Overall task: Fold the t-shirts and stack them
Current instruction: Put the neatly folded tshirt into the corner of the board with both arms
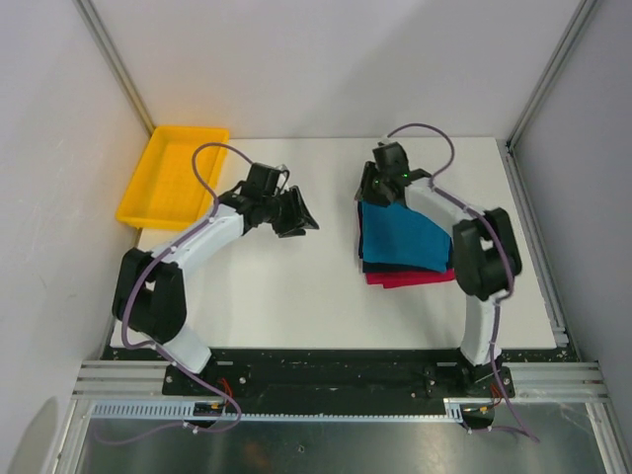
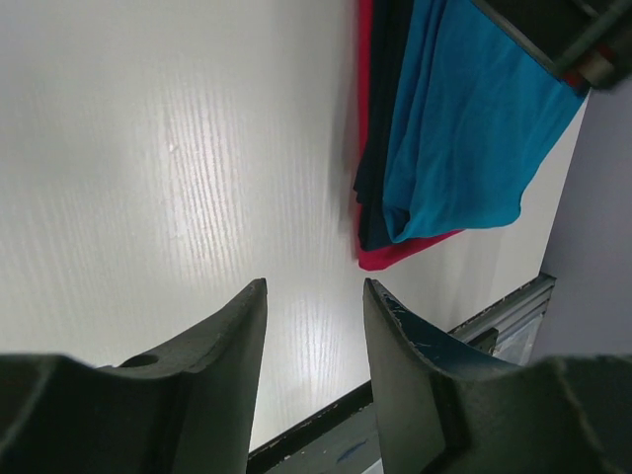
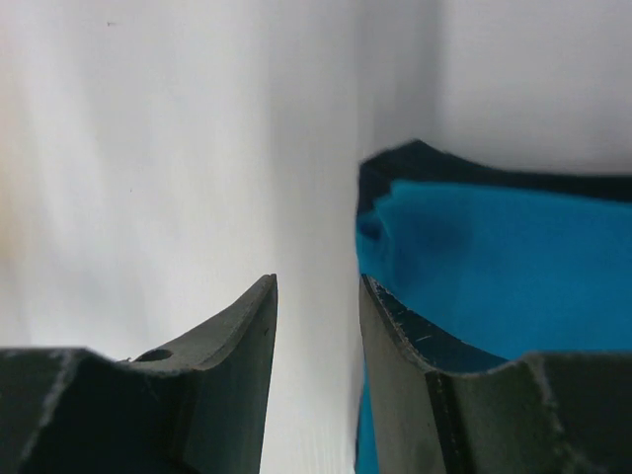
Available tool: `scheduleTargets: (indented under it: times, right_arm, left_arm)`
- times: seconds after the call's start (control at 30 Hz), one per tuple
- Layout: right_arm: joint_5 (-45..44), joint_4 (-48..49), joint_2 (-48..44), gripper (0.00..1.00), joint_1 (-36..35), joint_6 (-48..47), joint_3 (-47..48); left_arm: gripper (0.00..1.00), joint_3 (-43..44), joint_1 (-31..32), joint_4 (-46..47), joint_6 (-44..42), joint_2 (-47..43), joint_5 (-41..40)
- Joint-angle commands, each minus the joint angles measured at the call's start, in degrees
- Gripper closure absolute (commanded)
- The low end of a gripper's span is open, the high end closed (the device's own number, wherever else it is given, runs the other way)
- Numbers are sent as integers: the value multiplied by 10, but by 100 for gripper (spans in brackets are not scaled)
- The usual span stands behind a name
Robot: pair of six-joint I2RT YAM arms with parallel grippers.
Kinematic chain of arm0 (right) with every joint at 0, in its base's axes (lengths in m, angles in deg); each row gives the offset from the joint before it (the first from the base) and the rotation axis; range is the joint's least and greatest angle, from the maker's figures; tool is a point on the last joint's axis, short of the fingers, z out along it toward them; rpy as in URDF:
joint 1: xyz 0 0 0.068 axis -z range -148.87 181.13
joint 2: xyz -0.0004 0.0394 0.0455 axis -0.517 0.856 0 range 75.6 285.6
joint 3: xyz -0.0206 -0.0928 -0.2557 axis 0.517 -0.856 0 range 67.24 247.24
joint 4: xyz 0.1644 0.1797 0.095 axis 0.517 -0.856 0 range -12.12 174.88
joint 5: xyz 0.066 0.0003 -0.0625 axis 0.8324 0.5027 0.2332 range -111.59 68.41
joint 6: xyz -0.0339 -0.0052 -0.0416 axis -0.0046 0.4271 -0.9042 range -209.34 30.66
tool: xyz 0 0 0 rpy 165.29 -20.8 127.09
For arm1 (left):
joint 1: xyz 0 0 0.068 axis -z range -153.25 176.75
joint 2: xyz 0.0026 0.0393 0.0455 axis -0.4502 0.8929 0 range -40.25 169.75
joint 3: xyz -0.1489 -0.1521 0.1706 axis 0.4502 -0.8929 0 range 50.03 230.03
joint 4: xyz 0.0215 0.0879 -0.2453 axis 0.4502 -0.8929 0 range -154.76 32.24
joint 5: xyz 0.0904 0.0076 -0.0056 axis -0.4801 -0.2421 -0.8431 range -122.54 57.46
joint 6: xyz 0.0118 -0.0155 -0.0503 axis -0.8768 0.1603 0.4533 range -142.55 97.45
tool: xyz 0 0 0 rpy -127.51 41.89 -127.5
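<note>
Three folded t-shirts lie stacked at the right of the table: a teal-blue t-shirt (image 1: 400,237) (image 2: 464,138) (image 3: 504,257) on top, a dark navy t-shirt (image 1: 373,266) (image 2: 373,197) (image 3: 415,163) under it, a red-pink t-shirt (image 1: 410,278) (image 2: 395,255) at the bottom. My right gripper (image 1: 373,194) (image 3: 316,286) hovers over the stack's far left corner, jaws open, nothing between them. My left gripper (image 1: 299,215) (image 2: 314,286) hangs open and empty over bare table left of the stack.
An empty yellow tray (image 1: 176,176) sits at the far left corner of the white table (image 1: 296,286). Grey walls with metal rails (image 1: 538,237) close in the sides. A black strip (image 1: 326,363) runs along the near edge by the arm bases.
</note>
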Motion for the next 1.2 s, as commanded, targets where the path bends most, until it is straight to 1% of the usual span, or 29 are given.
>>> scheduleTargets:
  times: [0.0, 0.1, 0.17, 0.27, 0.37, 0.53, 0.73, 1.0, 1.17]
  right_arm:
    - [9, 4, 85, 57, -16, -20, 105]
    - [8, -22, 138, 57, -17, -14, 159]
    - [6, -30, 160, 57, -15, -3, 167]
    - [-2, -33, 172, 57, -8, 16, 150]
    - [-2, -23, 163, 57, 1, 33, 107]
    - [13, 19, 116, 57, 20, 48, -7]
    - [16, 37, 49, 57, 45, 43, -119]
    - [28, 45, -78, 57, 99, 23, -263]
    - [41, 34, -148, 57, 144, 3, -329]
  left_arm:
    - [51, -16, -23, 5, -36, -41, 29]
    - [51, -21, -35, 5, -42, -44, 39]
    - [51, -21, -40, 5, -43, -43, 43]
    - [51, -18, -42, 6, -43, -37, 48]
    - [52, -17, -42, 5, -40, -30, 53]
    - [52, -15, -42, 5, -37, -22, 56]
    - [52, -14, -42, 6, -33, -24, 54]
    - [52, -29, -42, 5, -33, -36, 50]
    - [52, -48, -42, 5, -35, -50, 44]
